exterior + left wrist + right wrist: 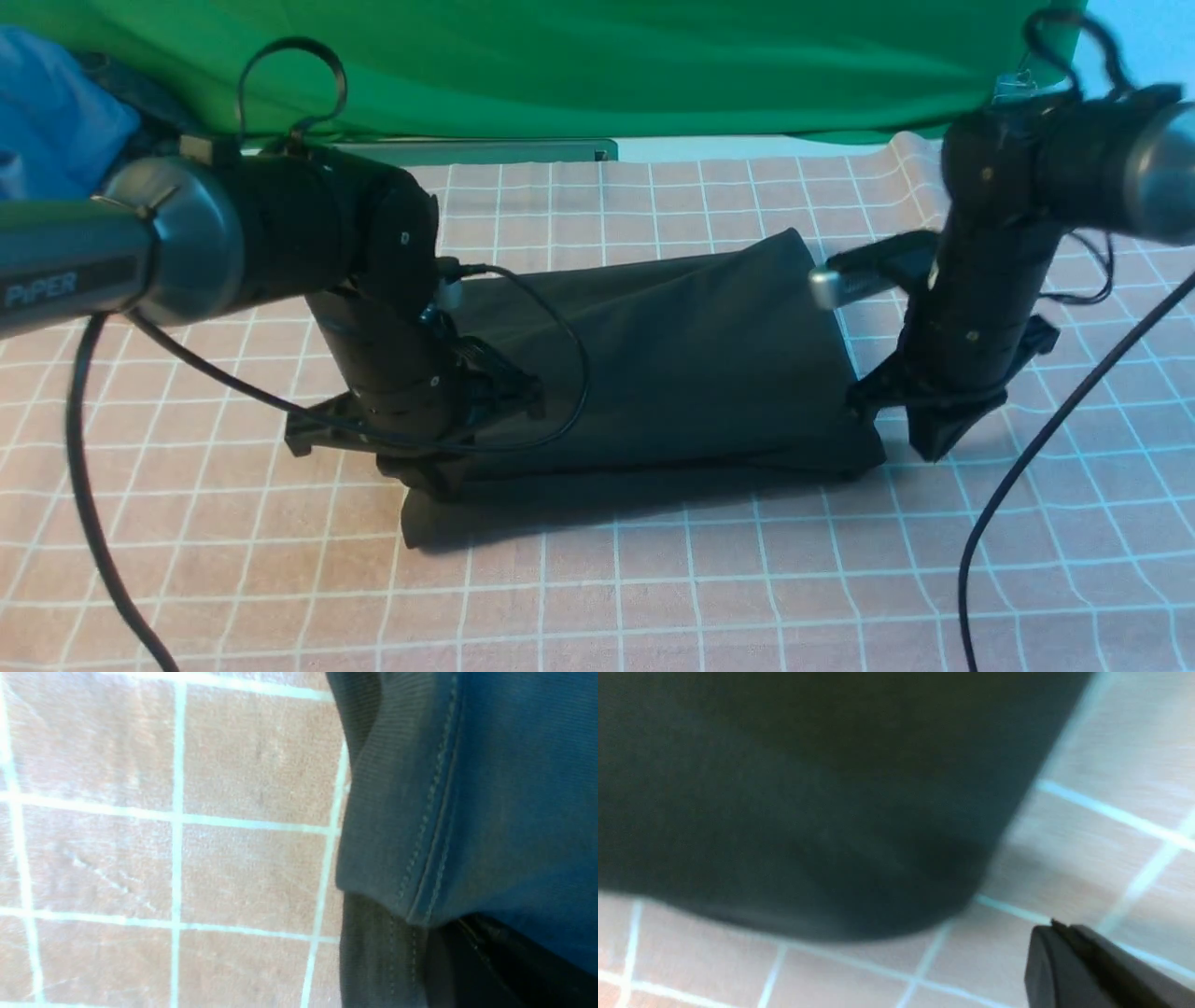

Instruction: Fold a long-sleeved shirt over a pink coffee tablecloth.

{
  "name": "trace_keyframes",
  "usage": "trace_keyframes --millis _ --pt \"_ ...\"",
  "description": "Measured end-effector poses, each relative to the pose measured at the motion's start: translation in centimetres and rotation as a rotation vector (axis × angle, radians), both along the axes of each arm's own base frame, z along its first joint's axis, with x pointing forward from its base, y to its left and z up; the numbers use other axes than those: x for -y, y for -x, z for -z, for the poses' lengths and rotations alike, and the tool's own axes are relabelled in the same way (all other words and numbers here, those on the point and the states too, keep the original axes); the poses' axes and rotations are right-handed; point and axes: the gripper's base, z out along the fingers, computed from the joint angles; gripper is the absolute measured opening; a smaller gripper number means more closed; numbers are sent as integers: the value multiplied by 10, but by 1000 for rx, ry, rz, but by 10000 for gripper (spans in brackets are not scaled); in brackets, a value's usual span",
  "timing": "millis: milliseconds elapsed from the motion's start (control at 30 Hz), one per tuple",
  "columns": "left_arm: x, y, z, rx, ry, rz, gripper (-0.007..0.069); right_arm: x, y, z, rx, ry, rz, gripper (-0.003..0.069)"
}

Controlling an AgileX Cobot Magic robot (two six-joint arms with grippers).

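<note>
The long-sleeved shirt (672, 364) lies folded into a dark oblong in the middle of the pink coffee tablecloth (653, 588). Its print is hidden. My left gripper (434, 476) is at the shirt's near left corner, shut on the cloth. In the left wrist view the stitched hem of the shirt (514, 788) drapes over the dark jaws (467, 956), with the tablecloth (93, 858) beside it. My right gripper (934, 453) hovers just right of the shirt's near right corner. In the right wrist view its fingers (1057, 947) are pressed together with nothing between them, away from the shirt (808, 788).
A green backdrop cloth (560, 65) hangs behind the table. A blue garment (47, 112) lies at the far left. Black cables (1027, 448) trail from both arms over the tablecloth. The cloth's far right edge (920, 159) is rumpled.
</note>
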Motion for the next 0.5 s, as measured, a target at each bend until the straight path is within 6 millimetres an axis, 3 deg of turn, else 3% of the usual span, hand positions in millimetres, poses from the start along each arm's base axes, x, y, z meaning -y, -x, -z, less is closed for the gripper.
trace_keyframes --millis 167,333,500 --pt "-9 8 -35 92 26 -7 13 4 13 -53 127 -39 -6 41" --pt "-43 15 -71 163 47 -100 13 10 33 -105 259 -77 -18 43" --pt "-71 18 -80 151 59 -145 13 17 56 -147 379 -118 -20 43"
